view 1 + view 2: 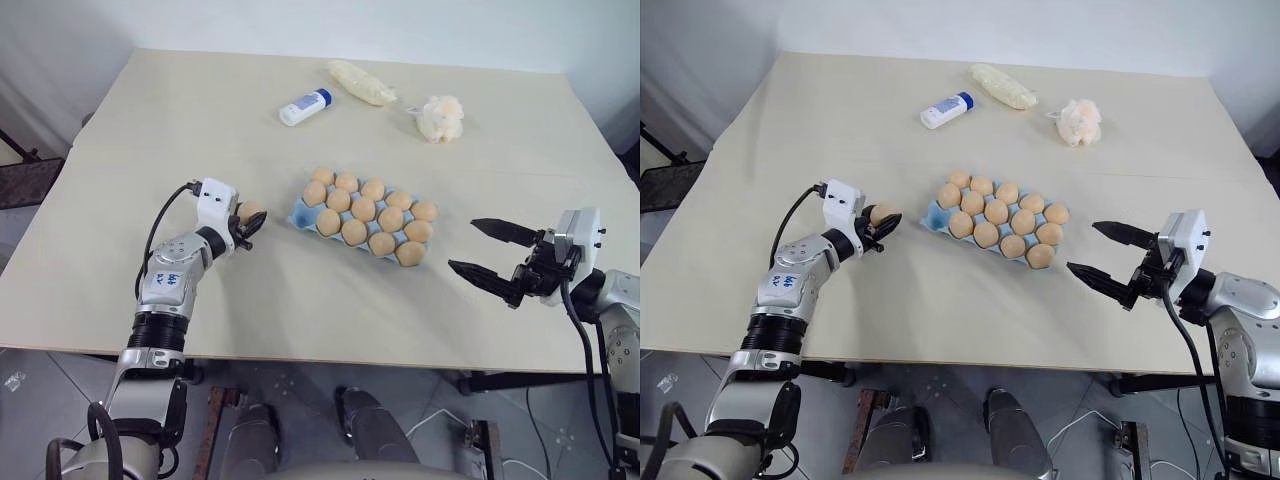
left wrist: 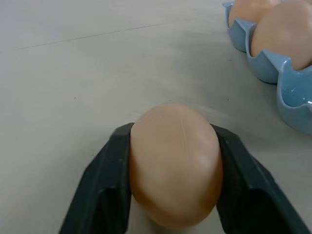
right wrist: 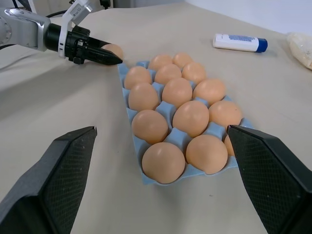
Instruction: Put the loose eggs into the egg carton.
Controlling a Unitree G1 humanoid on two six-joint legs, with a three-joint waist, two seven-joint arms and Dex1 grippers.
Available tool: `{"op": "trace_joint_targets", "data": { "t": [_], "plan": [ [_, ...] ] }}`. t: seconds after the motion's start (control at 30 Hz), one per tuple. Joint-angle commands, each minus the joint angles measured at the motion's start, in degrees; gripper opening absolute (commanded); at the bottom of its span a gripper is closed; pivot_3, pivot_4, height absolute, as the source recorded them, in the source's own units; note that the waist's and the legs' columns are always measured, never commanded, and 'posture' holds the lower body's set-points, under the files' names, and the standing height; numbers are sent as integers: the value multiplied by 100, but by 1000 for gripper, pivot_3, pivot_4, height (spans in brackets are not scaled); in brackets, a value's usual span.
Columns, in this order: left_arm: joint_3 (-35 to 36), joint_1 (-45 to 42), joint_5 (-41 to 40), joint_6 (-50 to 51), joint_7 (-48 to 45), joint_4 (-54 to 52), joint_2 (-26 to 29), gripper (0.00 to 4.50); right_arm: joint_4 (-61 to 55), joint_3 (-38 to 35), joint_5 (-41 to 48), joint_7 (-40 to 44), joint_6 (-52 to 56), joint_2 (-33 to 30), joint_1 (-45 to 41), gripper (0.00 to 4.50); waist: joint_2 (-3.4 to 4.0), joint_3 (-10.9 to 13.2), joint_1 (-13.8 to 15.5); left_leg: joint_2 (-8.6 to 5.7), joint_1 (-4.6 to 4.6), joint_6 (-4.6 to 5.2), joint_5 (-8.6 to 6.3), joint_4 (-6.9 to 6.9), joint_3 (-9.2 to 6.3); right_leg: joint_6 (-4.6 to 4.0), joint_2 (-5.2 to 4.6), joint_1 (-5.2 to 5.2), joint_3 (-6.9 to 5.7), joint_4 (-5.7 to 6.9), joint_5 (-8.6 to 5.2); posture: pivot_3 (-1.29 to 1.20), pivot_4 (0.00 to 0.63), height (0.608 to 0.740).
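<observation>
One loose egg point(image 1: 250, 211), pale orange-tan, is pinched between the two black fingers of my left gripper point(image 1: 248, 222), which is shut on it. The left wrist view shows this egg point(image 2: 174, 163) squeezed on both sides, low against the tabletop. It is just left of the light blue egg carton point(image 1: 300, 213), whose near-left corner cup is bare while the other cups hold eggs. My right gripper point(image 1: 462, 245) hovers open to the right of the carton, apart from it, with nothing between its fingers.
At the back of the beige table lie a white bottle with a blue cap point(image 1: 305, 107), a pale plastic-wrapped roll point(image 1: 361, 82) and a lumpy cream puff ball point(image 1: 440, 118). The table's front edge runs close under both arms.
</observation>
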Motion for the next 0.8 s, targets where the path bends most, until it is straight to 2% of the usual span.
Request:
{"op": "trace_joint_targets", "data": {
  "t": [0.03,0.27,0.47,0.6,0.8],
  "plan": [
    [108,-276,-42,-440,-200,-55,83,1674,-156,-247,165,95,-182,-19,58,4500,0,0,1,0,0,0,0,0,1,0,0,0,0,0,0,0,150,740],
    [357,-1084,-541,-1074,-1022,444,0,1655,-188,-138,181,248,-548,208,252,4500,0,0,9,0,-8,0,0,4,14,1,3,0,-10,0,0,0,150,740],
    [270,-1999,-737,-990,-2072,1369,-62,1655,-308,-64,138,103,-726,479,334,4500,1,1,0,-3,-16,0,0,6,31,1,4,-4,-14,-3,0,0,150,740],
    [-119,-2282,-455,-1105,-2795,1926,-109,1655,-400,-41,70,-89,-771,599,403,4500,1,1,2,-2,-19,-1,0,6,30,0,6,-7,-15,-2,0,0,150,740],
    [-418,-2436,-163,-1226,-3206,2504,-110,1655,-651,-157,58,-314,-808,664,709,4500,1,1,-10,-2,-30,-1,0,6,28,-1,7,-19,-13,-2,-1,0,150,740]
  ]
}}
